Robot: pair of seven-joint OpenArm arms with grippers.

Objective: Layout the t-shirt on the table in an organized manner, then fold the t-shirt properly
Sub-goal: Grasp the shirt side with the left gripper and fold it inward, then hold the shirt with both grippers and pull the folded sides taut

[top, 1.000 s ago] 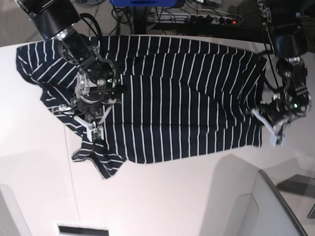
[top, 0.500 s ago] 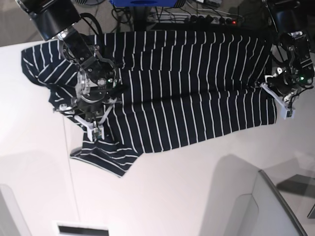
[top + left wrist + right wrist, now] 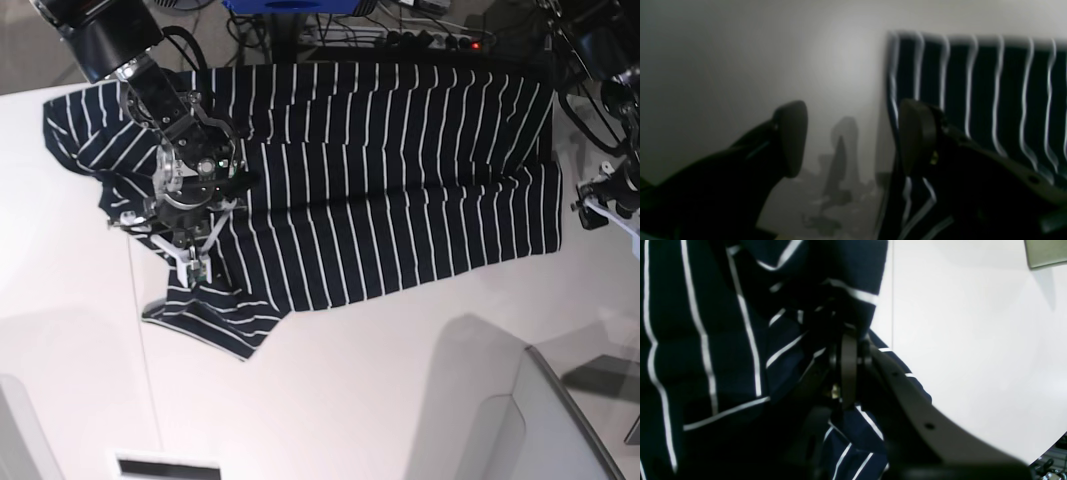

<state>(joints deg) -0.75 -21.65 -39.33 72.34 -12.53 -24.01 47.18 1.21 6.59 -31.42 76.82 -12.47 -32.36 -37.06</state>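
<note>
The dark navy t-shirt [image 3: 380,180] with thin white stripes lies spread across the back of the white table [image 3: 350,400]. My right gripper [image 3: 195,270] is shut on a bunched fold of the shirt near its left lower corner. In the right wrist view the fingers [image 3: 848,373] are pressed together on the cloth [image 3: 706,340]. My left gripper [image 3: 603,210] is open and empty, just off the shirt's right edge. In the left wrist view its jaws [image 3: 853,136] stand wide apart over the bare table [image 3: 740,60], with the shirt's edge [image 3: 973,93] beside one finger [image 3: 917,133].
Cables and a power strip [image 3: 430,40] lie behind the table's back edge. A grey-white raised panel [image 3: 530,420] stands at the front right. A thin dark seam [image 3: 147,380] runs down the table at the left. A dark slot [image 3: 165,467] sits at the front edge.
The left gripper pulled the shirt's right side back and outward, flattening it, then let go and moved right, off the cloth. The right gripper stayed shut on the shirt.
</note>
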